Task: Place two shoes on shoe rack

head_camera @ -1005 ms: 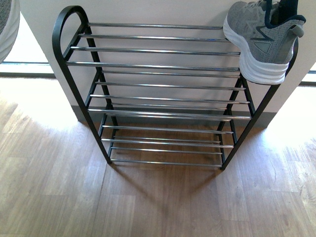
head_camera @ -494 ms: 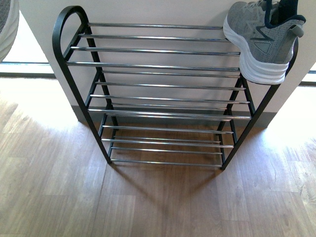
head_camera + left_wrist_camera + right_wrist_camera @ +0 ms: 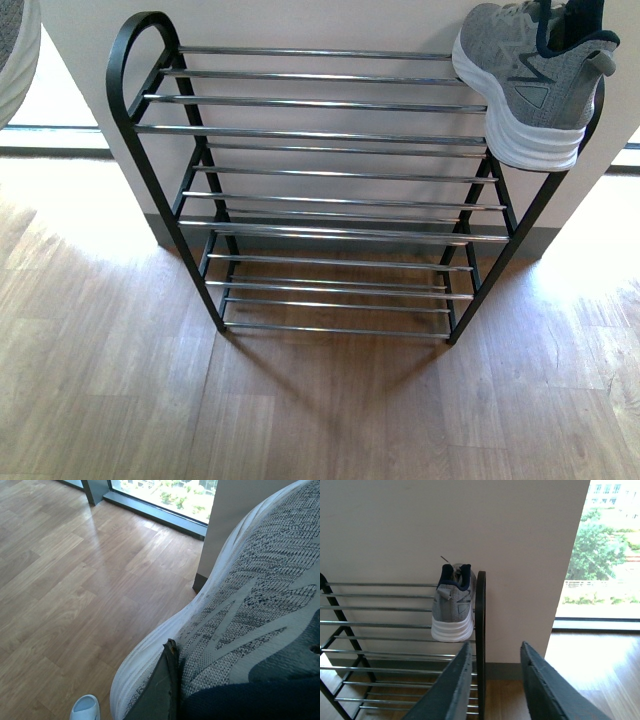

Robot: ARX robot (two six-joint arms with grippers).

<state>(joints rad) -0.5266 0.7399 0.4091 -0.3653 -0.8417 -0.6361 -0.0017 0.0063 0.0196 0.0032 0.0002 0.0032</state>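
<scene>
The two shoes were apart, one held up and one on the shoe rack (image 3: 150,190). The left gripper (image 3: 172,655) was clamped on the second shoe (image 3: 260,605). Only one dark finger (image 3: 159,692) showed, pressed flat against the grey knit side just above the white sole, and the other was hidden by the shoe. This shoe filled most of the left wrist view, its navy collar next to the finger, with the wooden floor (image 3: 65,590) well below it. In the front view only a sliver of it (image 3: 18,50) showed at the upper left edge, to the left of the rack and apart from it.

The right gripper (image 3: 492,680) held nothing, and its two dark fingers (image 3: 455,690) stood apart. Beyond them rose the rack's black side frame (image 3: 480,630). The first shoe (image 3: 530,85) sat on the top tier at the right end, just beside that frame. Its heel faced the robot and hung past the front chrome bar. The rack stood against a pale wall (image 3: 470,525), with a window (image 3: 605,550) to the right.
</scene>
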